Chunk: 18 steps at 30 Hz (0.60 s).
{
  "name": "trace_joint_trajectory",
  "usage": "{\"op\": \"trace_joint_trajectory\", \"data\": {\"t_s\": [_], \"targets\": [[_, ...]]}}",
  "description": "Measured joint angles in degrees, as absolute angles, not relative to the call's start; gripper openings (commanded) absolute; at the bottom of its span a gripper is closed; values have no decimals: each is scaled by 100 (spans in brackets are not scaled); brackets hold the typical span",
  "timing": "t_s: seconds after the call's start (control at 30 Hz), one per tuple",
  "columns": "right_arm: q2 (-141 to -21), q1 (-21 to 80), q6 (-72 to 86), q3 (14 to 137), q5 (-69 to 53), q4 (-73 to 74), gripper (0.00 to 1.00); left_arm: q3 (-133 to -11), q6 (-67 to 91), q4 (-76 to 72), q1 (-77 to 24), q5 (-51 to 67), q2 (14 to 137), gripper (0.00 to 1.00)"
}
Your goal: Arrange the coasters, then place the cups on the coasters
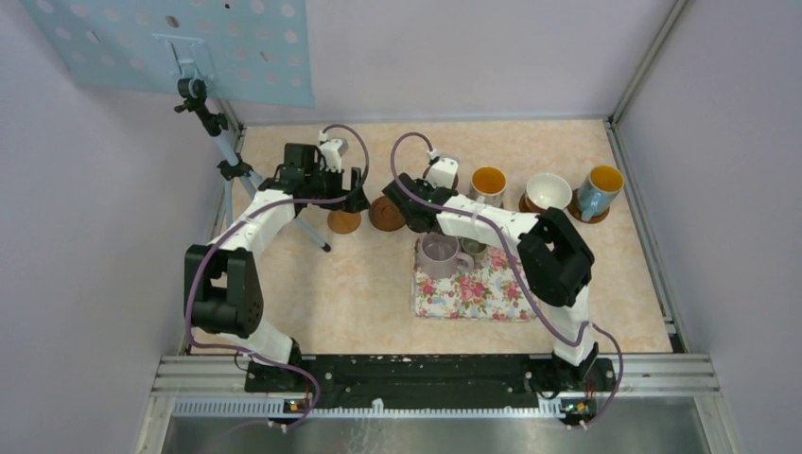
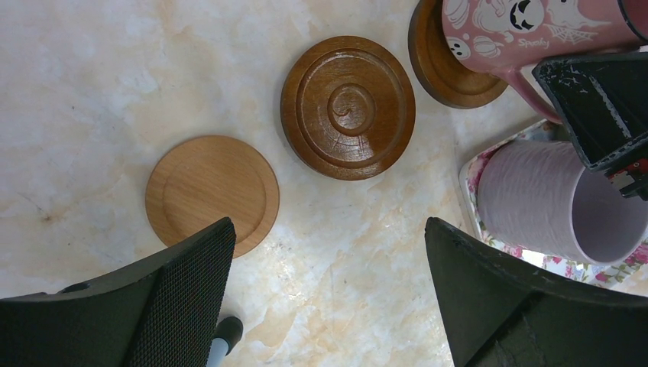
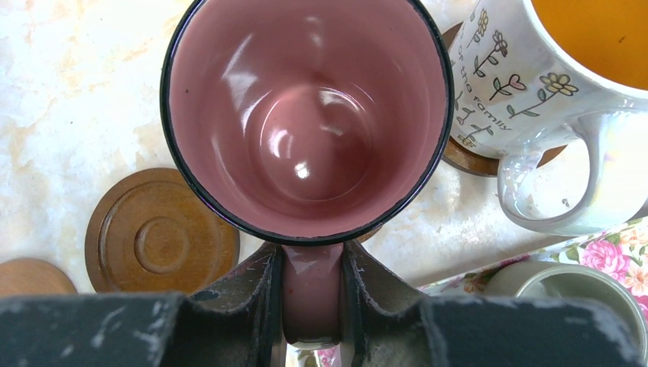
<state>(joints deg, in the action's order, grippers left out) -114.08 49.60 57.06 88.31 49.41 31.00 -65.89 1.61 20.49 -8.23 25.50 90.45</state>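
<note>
Pinch of right gripper (image 3: pixel 312 306) on handle of pink mug (image 3: pixel 306 115), upright over a half-hidden coaster (image 2: pixel 451 65); at 9 o'clock of mug, ringed dark coaster (image 3: pixel 160 233) lying bare; at 3 o'clock, flowered white mug (image 3: pixel 535 99) on a brown coaster (image 3: pixel 464 157). Left gripper (image 2: pixel 328 298) spread wide, holding nothing; pale coaster (image 2: pixel 212 195) at 6 o'clock of it, lavender mug (image 2: pixel 550 202) on floral tray (image 2: pixel 468 176) at 4 o'clock.

The left arm (image 1: pixel 253 225) and right arm (image 1: pixel 487 222) have white links, black joints, purple cables (image 1: pixel 190 312) and scuffed black fingers (image 3: pixel 237 298), bases at 6 o'clock.
</note>
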Motion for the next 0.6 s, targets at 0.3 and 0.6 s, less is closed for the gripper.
{"op": "trace_joint_trajectory", "data": {"t_s": [0.3,0.6], "targets": [[-11408,4960,5822,8831,4888,3194,0,-6584,165,2040,-823,2547,9045,99],[-11408,4960,5881,8829,4845,3308,8,-6543,165,2008,-808,2547,9045,99]]}}
